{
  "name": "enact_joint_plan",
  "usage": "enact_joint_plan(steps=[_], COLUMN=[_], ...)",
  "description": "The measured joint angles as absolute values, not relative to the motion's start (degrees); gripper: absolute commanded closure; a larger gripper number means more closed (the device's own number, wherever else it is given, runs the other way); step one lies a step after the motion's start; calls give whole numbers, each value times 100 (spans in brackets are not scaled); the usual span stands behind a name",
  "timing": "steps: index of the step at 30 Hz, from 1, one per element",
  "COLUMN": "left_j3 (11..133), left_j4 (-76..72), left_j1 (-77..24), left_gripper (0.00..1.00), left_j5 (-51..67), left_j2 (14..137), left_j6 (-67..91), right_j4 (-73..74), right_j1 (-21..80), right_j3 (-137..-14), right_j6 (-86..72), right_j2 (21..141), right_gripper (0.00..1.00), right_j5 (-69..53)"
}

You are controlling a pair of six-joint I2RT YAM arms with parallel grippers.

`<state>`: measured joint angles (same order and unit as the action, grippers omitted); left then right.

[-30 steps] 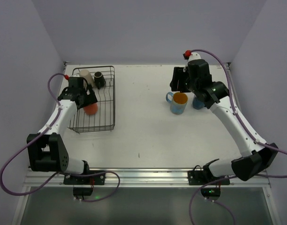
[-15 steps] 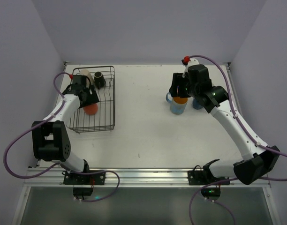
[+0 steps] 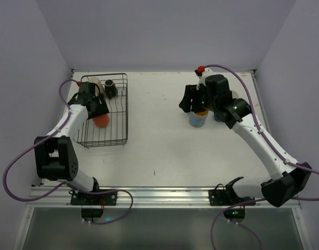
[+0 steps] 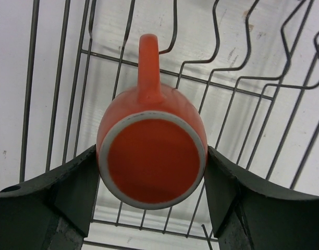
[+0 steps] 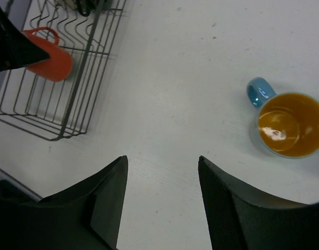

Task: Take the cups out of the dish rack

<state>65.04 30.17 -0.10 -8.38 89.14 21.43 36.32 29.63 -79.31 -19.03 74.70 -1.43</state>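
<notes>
The rack [image 3: 126,120] sits at the left rear of the table [image 3: 159,151]. At its far end are a cream cup [image 3: 94,82] and a black cup [image 3: 110,88]. Nearer, the left gripper [image 4: 151,169] grasps the orange cup [image 4: 151,161] inside the rack. The cup's base is turned to the wrist camera, and a finger [image 4: 76,185] presses against each side. Right of centre, the right gripper [image 5: 160,166] hangs over bare table, jaws released and holding nothing. Near it a light-blue cup [image 5: 287,125] with an orange inside stands upright on the table. A blue cup [image 3: 218,116] just to its right is mostly hidden by the arm.
</notes>
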Motion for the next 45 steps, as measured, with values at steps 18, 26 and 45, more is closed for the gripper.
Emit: enact_joint_plan(steps=[18, 26, 45], left_j3=[6305, 5304, 4493], left_j4=[2797, 1267, -1087], left_j1=[-1, -5, -5], left_gripper=[100, 100, 100], left_j5=[1431, 2974, 4189], left_j2=[5782, 5011, 4733], left_j6=[2821, 3787, 5507], right_j4=[886, -2381, -4051], right_j1=[3000, 3006, 3103], right_j3=[-7408, -6991, -7330], right_j6=[-4139, -6342, -7489], right_j2=[8329, 9013, 9835], right_gripper=[37, 38, 39], right_j5=[-3920, -5384, -5824])
